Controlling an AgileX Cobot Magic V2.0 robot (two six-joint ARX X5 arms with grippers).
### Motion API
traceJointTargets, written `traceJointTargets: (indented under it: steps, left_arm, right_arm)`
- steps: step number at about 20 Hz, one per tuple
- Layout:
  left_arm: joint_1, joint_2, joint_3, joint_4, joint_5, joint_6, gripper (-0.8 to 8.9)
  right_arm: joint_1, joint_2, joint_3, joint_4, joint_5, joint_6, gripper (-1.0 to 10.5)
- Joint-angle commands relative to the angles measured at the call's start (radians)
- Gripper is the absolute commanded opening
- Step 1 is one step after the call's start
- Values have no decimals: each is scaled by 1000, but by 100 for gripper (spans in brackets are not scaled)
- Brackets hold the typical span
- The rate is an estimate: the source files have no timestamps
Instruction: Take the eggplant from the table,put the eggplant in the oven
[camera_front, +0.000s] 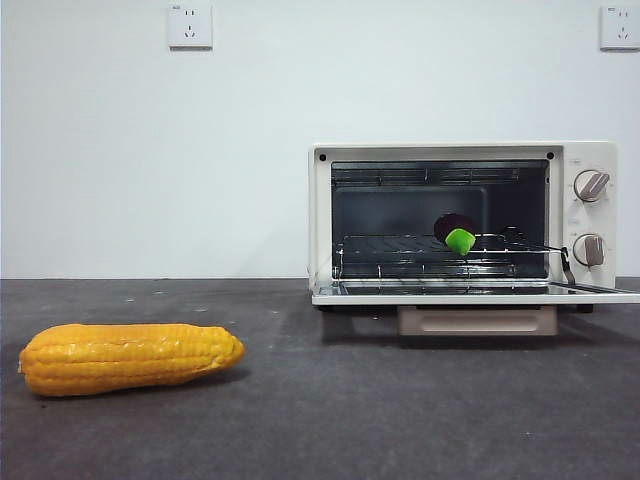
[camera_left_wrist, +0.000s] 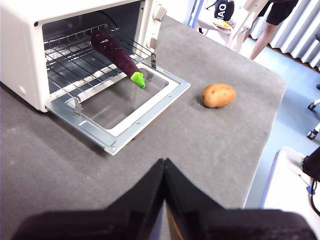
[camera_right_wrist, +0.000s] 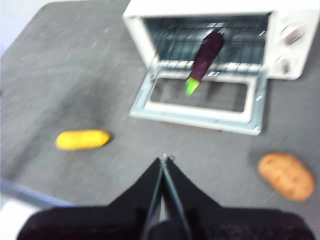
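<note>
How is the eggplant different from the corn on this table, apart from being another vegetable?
The eggplant is dark purple with a bright green stem cap; the corn is yellow all over. The eggplant lies on the wire rack inside the open oven, its green end poking out over the lowered door; the corn lies on the bare table, well away from the oven. The eggplant looks smooth, the corn bumpy with kernels. Both are long, lie on their sides, and neither is held by a gripper.

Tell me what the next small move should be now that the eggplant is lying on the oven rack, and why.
Probably nudge the eggplant deeper into the oven. Its green stem end sticks out past the rack's front edge over the open door, so closing the door could catch it. Both grippers, left and right, are shut and back from the oven.
</note>
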Motion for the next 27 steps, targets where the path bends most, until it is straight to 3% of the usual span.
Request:
traceJointTargets:
  steps: [1,9,14,21,27]
  left_arm:
    - [-5,26,-6,37,5,-32,-6]
    - [-22,181,-6,171,1,-67,-6]
    - [-51,329,-6,265,-82,-85,-6]
    - [-61,542,-4,425,-103,-109,-6]
    - [-62,711,8,530,-104,-133,-6]
  right_arm:
    - [1,-25,5,-24,-28,-15,-12]
    - [1,-92,5,-24,-116,-3,-12]
    - [1,-98,5,-24,-159,19,-12]
    - [1,-99,5,-24,-291,65,-12]
    - [1,-136,5,-24,-305,111,-12]
